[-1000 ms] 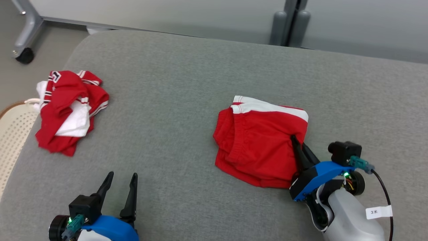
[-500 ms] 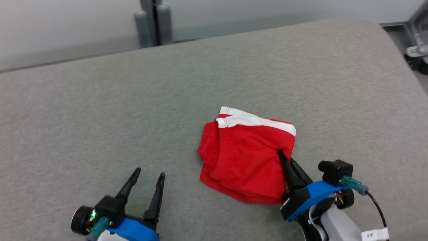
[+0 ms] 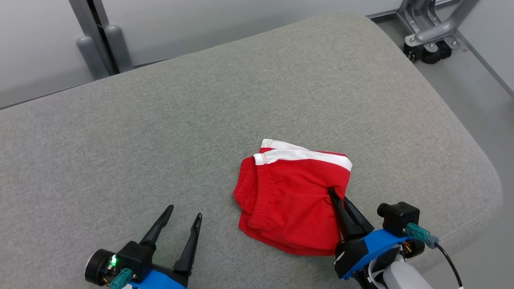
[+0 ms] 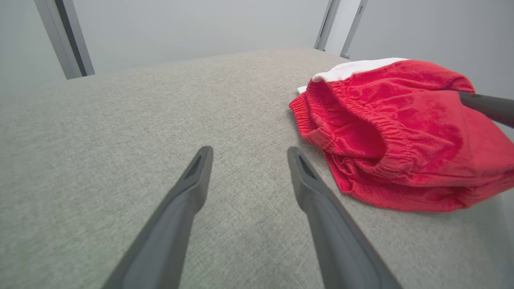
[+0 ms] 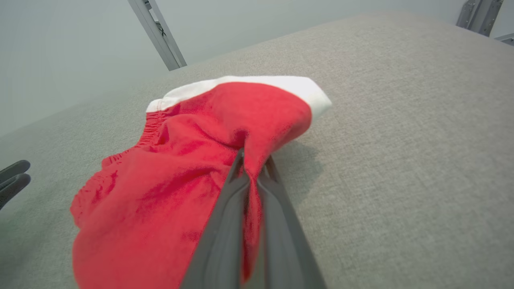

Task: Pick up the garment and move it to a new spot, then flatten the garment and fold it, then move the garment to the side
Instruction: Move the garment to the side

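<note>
Right gripper [image 3: 337, 193] is pinching the right edge of the folded red garment [image 3: 289, 200].
I am watching it being carried over the grey cushion [image 3: 241, 100]; left gripper [image 3: 184, 211] is standing wide apart, empty.

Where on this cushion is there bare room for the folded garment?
Free: wide stretch left of the garment, beyond the left gripper; a narrower strip toward the right edge of the cushion. Crowded: near edge, where the right gripper pinches it.
</note>
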### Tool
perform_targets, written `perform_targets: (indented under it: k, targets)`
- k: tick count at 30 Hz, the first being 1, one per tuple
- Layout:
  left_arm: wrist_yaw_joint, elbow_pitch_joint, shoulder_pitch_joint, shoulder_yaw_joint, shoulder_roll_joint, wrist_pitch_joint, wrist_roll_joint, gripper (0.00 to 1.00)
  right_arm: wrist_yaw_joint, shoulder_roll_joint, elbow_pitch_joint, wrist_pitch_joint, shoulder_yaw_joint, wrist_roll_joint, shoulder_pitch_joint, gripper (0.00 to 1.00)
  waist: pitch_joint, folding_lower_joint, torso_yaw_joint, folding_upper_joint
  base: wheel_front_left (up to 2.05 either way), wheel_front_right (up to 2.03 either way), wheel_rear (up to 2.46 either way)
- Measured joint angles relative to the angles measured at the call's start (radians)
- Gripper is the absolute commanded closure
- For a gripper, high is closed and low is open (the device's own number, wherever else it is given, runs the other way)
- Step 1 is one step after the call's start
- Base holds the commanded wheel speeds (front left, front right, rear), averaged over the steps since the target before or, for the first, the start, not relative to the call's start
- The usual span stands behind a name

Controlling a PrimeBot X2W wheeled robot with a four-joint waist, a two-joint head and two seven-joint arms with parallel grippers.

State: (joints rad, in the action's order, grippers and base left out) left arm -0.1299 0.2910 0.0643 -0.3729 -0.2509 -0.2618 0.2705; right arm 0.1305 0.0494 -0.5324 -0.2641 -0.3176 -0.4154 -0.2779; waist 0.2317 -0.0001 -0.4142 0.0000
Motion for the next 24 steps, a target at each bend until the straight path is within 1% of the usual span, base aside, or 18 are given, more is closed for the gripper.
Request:
perform_targets:
  k: [3, 6, 11, 15, 16, 19, 24]
  targets:
    - [0.0, 0.002, 0.0, -0.003, -0.009, 0.0, 0.007, 0.0, 0.0, 0.0, -0.016, 0.0, 0.018, 0.043, -0.01, 1.0, 0.005, 0.0001, 0.023, 0.0, 0.0, 0.0, 0.0]
    - [0.0, 0.005, 0.0, -0.002, -0.026, 0.0, 0.014, 0.0, 0.0, -0.001, -0.055, 0.0, 0.06, 0.121, -0.05, 1.0, 0.01, 0.0, 0.053, 0.0, 0.0, 0.0, 0.0]
    - [0.0, 0.018, -0.001, 0.007, -0.045, 0.0, 0.031, 0.0, 0.0, -0.001, -0.11, 0.0, 0.183, 0.259, -0.122, 1.0, 0.016, 0.0001, 0.111, 0.0, 0.0, 0.0, 0.0]
    - [0.0, 0.03, -0.011, 0.016, -0.052, 0.0, 0.039, 0.0, 0.0, -0.002, -0.143, 0.0, 0.282, 0.348, -0.156, 1.0, 0.021, 0.0001, 0.147, 0.0, 0.0, 0.0, 0.0]
    - [0.0, 0.033, -0.02, 0.018, -0.056, 0.0, 0.045, 0.0, 0.0, -0.002, -0.162, 0.0, 0.331, 0.392, -0.169, 1.0, 0.025, 0.0, 0.157, 0.0, 0.0, 0.0, 0.0]
    - [0.0, 0.031, -0.021, 0.021, -0.062, 0.0, 0.045, 0.0, 0.0, -0.002, -0.175, 0.0, 0.43, 0.436, -0.197, 1.0, 0.033, 0.0001, 0.166, 0.0, 0.0, 0.0, 0.0]
    - [0.0, 0.024, -0.021, 0.016, -0.083, 0.0, 0.044, 0.0, 0.0, -0.002, -0.162, 0.0, 0.674, 0.504, -0.251, 1.0, 0.052, 0.0001, 0.171, 0.0, 0.0, 0.0, 0.0]
